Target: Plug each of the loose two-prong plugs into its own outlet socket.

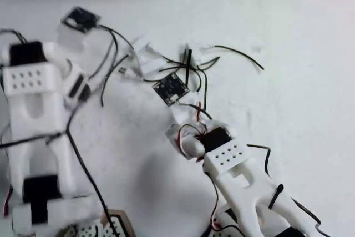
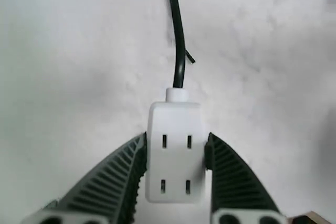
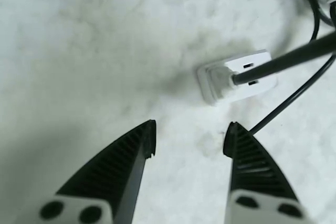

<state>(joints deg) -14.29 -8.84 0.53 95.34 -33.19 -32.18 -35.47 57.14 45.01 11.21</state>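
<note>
From above, a tangle of black cords (image 1: 188, 73) lies mid-table (image 1: 299, 70). The left arm (image 1: 33, 98) stands well to the left of the tangle and the right arm (image 1: 238, 176) on its near side.

At the left wrist, the left gripper (image 2: 176, 141) is clenched on a white socket block (image 2: 175, 156), held apart from the tangle. All four slots are bare, and its cord (image 2: 177, 35) leads away over the table.

At the right wrist, the right gripper (image 3: 191, 128) hangs released, with nothing between its jaws. A second socket block (image 3: 244, 76) lies flat at the tangle's edge, and a black cord (image 3: 289, 59) runs to a white plug seated in its face
</note>
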